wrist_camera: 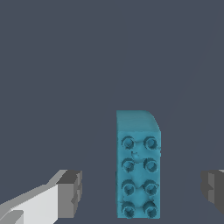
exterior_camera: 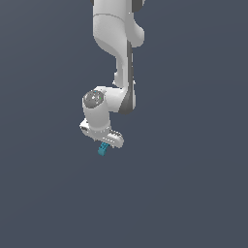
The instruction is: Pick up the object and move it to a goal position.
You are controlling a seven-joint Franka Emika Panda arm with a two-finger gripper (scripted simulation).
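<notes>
The object is a small teal-blue elongated block (wrist_camera: 138, 164) with two rows of round darker notches on its face. In the wrist view it lies between the two grey fingertips (wrist_camera: 70, 192), with a clear gap on each side. My gripper (wrist_camera: 142, 192) is open and touches nothing. In the exterior view the block (exterior_camera: 102, 149) pokes out just below the white gripper (exterior_camera: 105, 144), which is right over it. The fingers are mostly hidden there behind the hand.
The white arm (exterior_camera: 118, 58) comes down from the top of the exterior view. Everything around is one plain dark grey-blue surface (exterior_camera: 193, 184), with no other objects, edges or goal marker visible.
</notes>
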